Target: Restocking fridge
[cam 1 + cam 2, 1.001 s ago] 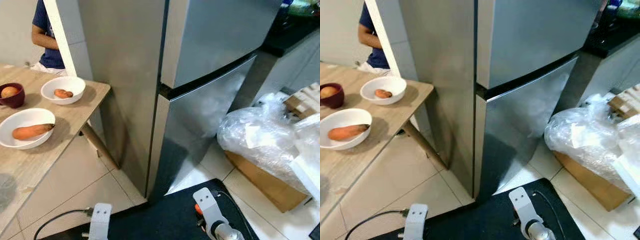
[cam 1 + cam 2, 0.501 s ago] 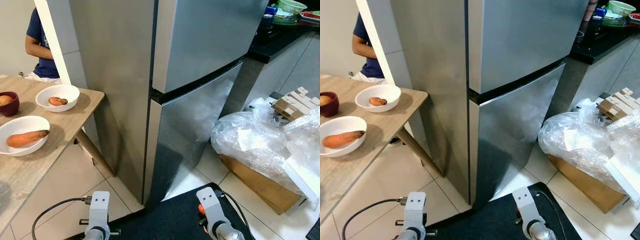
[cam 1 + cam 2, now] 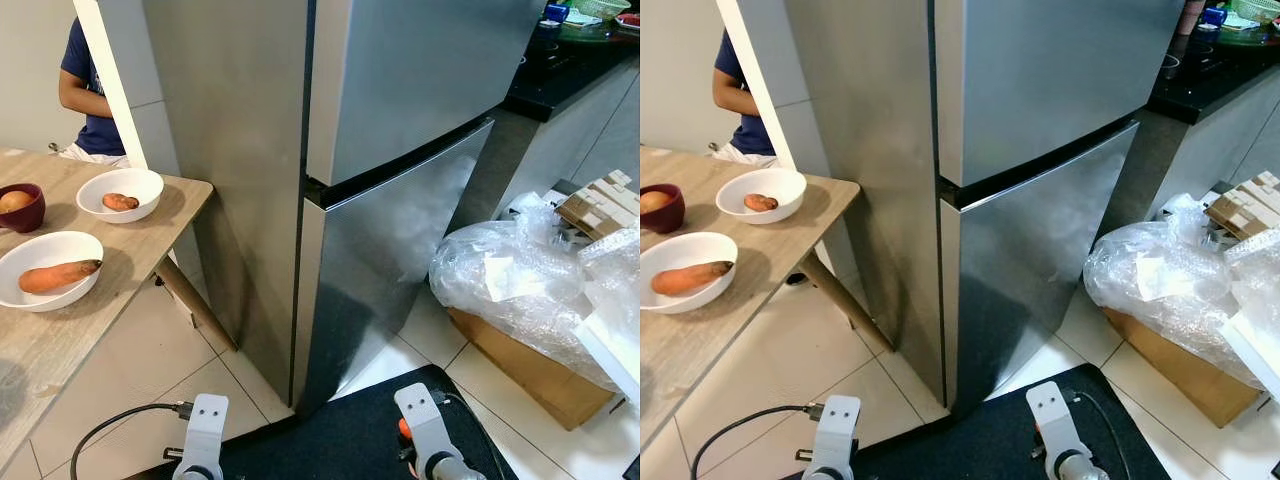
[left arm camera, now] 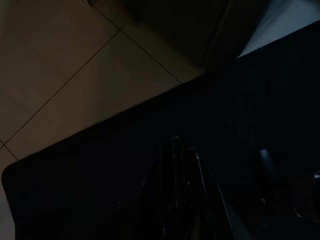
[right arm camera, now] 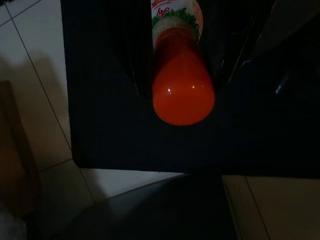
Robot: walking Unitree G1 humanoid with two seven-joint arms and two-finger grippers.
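A tall silver fridge [image 3: 400, 120] stands straight ahead with its upper and lower doors both closed. Both arms hang low in front of it. My right gripper [image 5: 182, 75] is shut on an orange bottle [image 5: 183, 92] with a green and white label, held over the black mat [image 5: 110, 100]. A bit of the bottle's orange also peeks out beside the right wrist [image 3: 404, 428]. My left gripper [image 4: 178, 150] hangs idle over the same mat in the dark, fingers together with nothing between them.
A wooden table [image 3: 150, 230] at the left carries a white bowl with a carrot [image 3: 50, 275], a second white bowl [image 3: 120, 195] and a dark red bowl [image 3: 18, 205]. A person in a blue shirt [image 3: 90, 90] sits behind. A plastic-wrapped cardboard box [image 3: 530, 300] lies right.
The whole view has shifted and levelled as the camera moved. The fridge doors stay closed, and the things on the table have not moved.
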